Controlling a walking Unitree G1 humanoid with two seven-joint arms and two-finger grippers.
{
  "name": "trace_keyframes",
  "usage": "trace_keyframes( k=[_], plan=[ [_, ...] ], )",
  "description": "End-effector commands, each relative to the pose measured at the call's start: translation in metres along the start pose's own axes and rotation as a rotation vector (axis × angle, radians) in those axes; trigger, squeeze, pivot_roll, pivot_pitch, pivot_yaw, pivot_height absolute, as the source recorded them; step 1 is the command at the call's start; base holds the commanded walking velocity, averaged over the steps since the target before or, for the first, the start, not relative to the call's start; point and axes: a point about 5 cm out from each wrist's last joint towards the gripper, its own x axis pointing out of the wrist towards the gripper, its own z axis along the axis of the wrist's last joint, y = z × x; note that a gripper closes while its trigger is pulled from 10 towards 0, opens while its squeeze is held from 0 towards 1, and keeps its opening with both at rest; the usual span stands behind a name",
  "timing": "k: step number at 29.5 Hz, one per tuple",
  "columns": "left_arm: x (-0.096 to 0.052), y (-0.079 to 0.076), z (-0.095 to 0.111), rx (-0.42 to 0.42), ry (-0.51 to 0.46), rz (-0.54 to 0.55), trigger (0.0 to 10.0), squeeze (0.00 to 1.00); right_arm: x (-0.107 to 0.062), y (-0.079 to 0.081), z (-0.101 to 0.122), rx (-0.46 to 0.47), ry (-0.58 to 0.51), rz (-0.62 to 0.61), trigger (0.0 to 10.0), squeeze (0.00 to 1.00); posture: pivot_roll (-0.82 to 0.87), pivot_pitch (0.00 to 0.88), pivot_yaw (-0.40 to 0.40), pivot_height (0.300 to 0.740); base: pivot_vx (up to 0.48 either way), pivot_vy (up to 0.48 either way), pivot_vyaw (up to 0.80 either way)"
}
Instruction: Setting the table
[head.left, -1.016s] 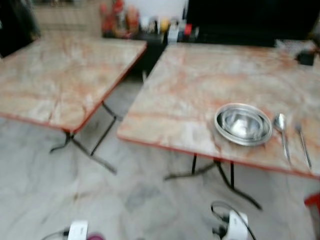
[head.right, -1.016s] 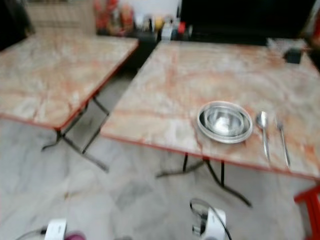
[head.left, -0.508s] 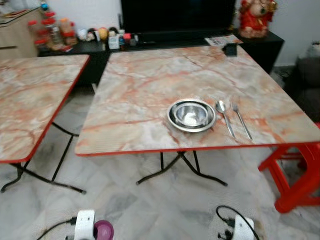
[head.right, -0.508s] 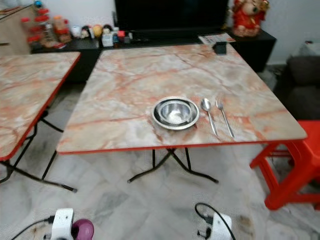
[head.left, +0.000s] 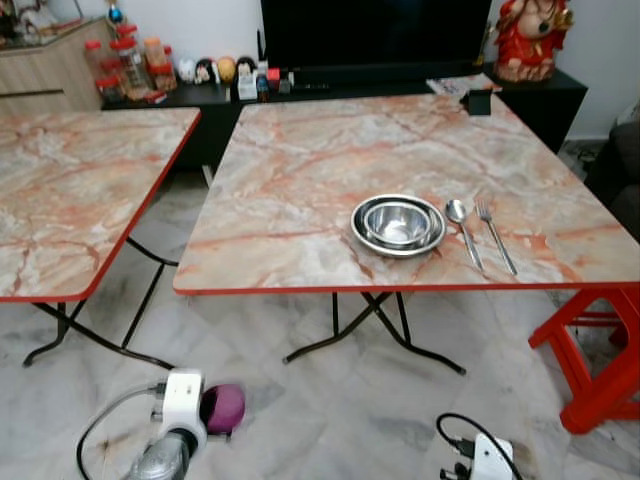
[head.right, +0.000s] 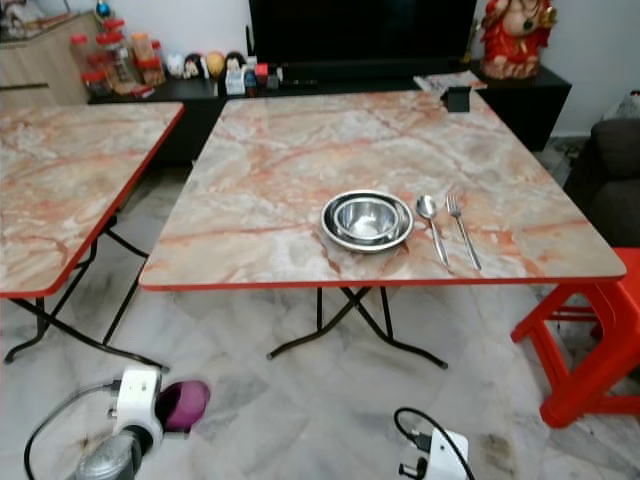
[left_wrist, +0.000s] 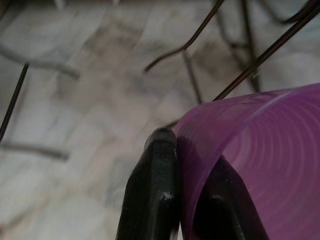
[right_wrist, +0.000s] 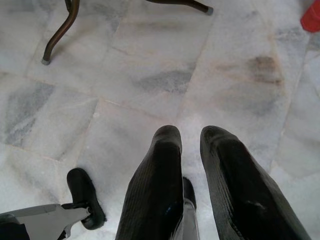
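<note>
Bowls (head.left: 398, 224) are sitting nested on the table (head.left: 300, 190), with spoon (head.left: 462, 228) and fork (head.left: 494, 232) just beside them. Left gripper (left_wrist: 187, 150) is pinching a purple cup (left_wrist: 260, 165), cropped at the frame edge. Right gripper (right_wrist: 190, 137) is hanging over the floor (right_wrist: 150, 70), its jaws nearly closed and empty.

Centre frame: bowl (head.left: 398, 224) on table (head.left: 300, 200); spoon (head.left: 461, 228) just right of it, fork (head.left: 494, 233) right of spoon. Second table (head.left: 70, 190) at left; stool (head.left: 600, 350) lower right.
</note>
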Motion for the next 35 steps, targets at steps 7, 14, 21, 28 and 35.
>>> trace_keyframes(
  k=[7,14,21,28,35],
  plan=[
    [-0.001,-0.009,0.051,-0.004,-0.196,-0.097,10.0,0.0,0.0,0.006,-0.001,-0.006,0.002,0.013,10.0,0.0,0.01,0.0,0.051,0.74,0.0,0.0,0.0],
    [-0.011,-0.024,0.083,0.016,-0.254,-0.23,10.0,0.0,0.0,0.003,-0.001,-0.014,0.005,0.013,10.0,0.0,0.01,0.0,0.043,0.74,0.0,0.0,0.0],
    [-0.017,-0.042,0.14,-0.079,-0.294,-0.387,10.0,0.0,0.001,0.004,0.003,-0.023,-0.002,0.017,10.0,0.0,0.02,0.0,0.04,0.74,0.0,0.0,0.0],
    [-0.003,-0.06,0.174,-0.035,-0.317,-0.402,10.0,0.0,0.001,0.007,0.003,-0.018,0.0,0.019,10.0,0.0,0.0,0.0,0.05,0.74,0.0,0.0,0.0],
    [0.043,-0.095,0.188,-0.02,-0.238,-0.333,10.0,0.0,0.001,0.007,0.003,0.009,-0.011,0.008,10.0,0.0,-0.03,0.0,0.075,0.74,0.0,0.0,0.0]
  ],
)
